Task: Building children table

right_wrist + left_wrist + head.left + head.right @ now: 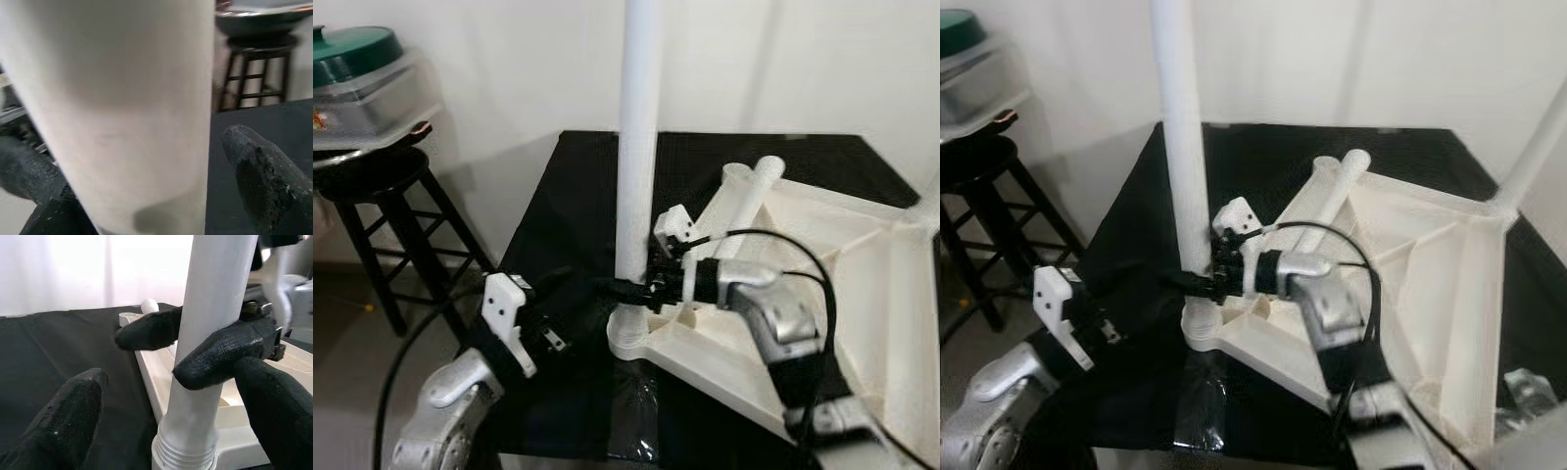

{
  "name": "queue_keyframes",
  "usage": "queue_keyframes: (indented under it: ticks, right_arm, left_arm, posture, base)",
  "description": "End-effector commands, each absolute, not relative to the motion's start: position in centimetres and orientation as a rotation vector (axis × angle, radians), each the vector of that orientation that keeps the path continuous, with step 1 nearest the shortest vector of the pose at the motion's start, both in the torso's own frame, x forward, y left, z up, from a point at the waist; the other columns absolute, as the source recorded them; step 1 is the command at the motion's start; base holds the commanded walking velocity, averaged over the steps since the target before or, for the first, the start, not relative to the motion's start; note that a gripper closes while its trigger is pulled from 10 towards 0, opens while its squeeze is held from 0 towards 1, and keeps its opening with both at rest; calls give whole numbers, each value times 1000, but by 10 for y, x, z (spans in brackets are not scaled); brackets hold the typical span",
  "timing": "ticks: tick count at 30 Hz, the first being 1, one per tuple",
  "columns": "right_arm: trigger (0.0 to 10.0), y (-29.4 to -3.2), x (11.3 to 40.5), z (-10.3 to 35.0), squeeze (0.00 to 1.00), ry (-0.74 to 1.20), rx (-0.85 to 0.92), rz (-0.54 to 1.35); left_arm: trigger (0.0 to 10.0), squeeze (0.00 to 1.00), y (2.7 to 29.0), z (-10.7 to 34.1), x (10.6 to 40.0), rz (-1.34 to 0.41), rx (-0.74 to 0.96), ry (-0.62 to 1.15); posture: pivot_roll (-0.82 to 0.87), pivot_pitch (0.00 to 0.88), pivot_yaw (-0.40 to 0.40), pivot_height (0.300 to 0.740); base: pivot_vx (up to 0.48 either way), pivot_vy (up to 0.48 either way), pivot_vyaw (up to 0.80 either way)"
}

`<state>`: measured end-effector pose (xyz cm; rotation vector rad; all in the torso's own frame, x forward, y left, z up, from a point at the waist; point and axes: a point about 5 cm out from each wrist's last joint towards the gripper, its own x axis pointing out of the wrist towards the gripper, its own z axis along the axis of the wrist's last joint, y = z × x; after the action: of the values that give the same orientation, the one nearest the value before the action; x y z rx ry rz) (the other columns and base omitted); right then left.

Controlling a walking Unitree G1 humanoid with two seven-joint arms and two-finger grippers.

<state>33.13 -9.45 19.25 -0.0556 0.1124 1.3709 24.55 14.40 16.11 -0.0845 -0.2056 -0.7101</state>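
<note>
Table top [862, 294]: you have it lying upside down on the black cloth [578, 215], white plastic, ribbed underneath; it looks light and stiff.
Upright leg [636, 147]: it stands in the corner socket [628, 338] of the table top nearest the robot, threads showing just above the socket, so you likely have turns left.
Handling: the leg is a smooth, hard, hollow-looking tube; expect it to slip under the pads, so you grip low, close to the socket, where it wobbles least.
Right gripper [641, 287]: open round the leg just above the socket.
Left gripper [166, 416]: spread wide on the other side of the leg from the right one; whether its pads touch the leg you cannot quite tell.
Spare legs [749, 191]: one lies against the table top, beyond the upright leg, the other stands in the far right corner, both well apart from the grip.
In the way: the right arm's cable [803, 257] loops close beside the leg and may snag as you twist.
Stool [386, 211]: left of the cloth, a lidded container [362, 78] on it.
</note>
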Motion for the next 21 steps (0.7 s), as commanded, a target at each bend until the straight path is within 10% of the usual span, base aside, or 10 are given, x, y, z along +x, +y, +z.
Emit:
queue_keyframes:
  ticks: [1, 4, 5, 6, 21]
  right_arm:
    - [10000, -88, 332, 200, 0, 84, -56, 1483]
    - [10000, -90, 338, 207, 0, 78, -59, 1489]
    - [3608, -91, 341, 211, 0, 81, -49, 1494]
    - [0, -92, 343, 213, 0, 78, -42, 1496]
    - [0, -108, 347, 202, 0, 79, -72, 1333]
  left_arm:
    - [10000, 0, 148, 149, 246, -669, -78, -146]
    - [10000, 0, 148, 149, 246, -668, -78, -147]
    - [10000, 0, 148, 149, 246, -668, -78, -147]
    - [10000, 0, 147, 149, 246, -667, -78, -148]
    - [10000, 0, 148, 150, 245, -670, -82, -153]
  posture:
    - [-17, 9, -34, 740]
    - [-17, 9, -34, 740]
    - [-16, 10, -35, 740]
    - [-15, 11, -36, 740]
    - [-37, 28, -34, 740]
  base:
    - [0, 0, 0]
    - [0, 0, 0]
    - [0, 0, 0]
    - [0, 0, 0]
    - [0, 0, 0]
